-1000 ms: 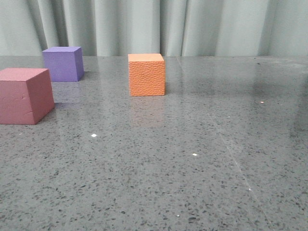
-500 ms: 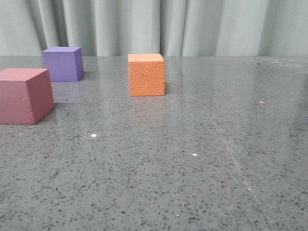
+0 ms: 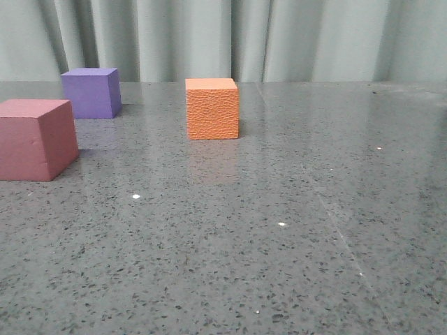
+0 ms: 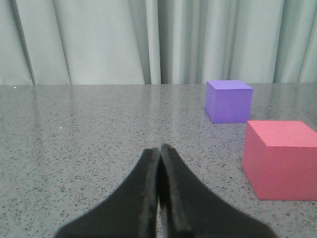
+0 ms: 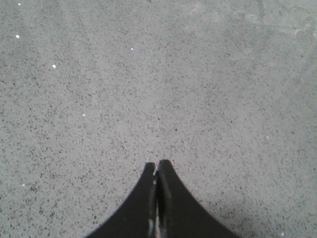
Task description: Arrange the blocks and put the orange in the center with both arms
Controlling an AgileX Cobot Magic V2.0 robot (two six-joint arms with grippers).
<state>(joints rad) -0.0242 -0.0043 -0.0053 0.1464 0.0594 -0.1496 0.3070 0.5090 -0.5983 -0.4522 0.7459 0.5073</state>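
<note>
Grippers, left (image 4: 159, 198) and right (image 5: 157, 203), sit closed, empty; each must open before squaring up on pink cube (image 3: 36, 138), purple (image 3: 89, 92), orange (image 3: 212, 108).

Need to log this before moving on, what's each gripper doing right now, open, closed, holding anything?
Left gripper: jaws closed, holding nothing.
Right gripper: jaws closed, holding nothing.

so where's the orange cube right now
In the front view the orange cube stands alone near mid-table, right of the purple cube and beyond the pink-red cube.
</note>
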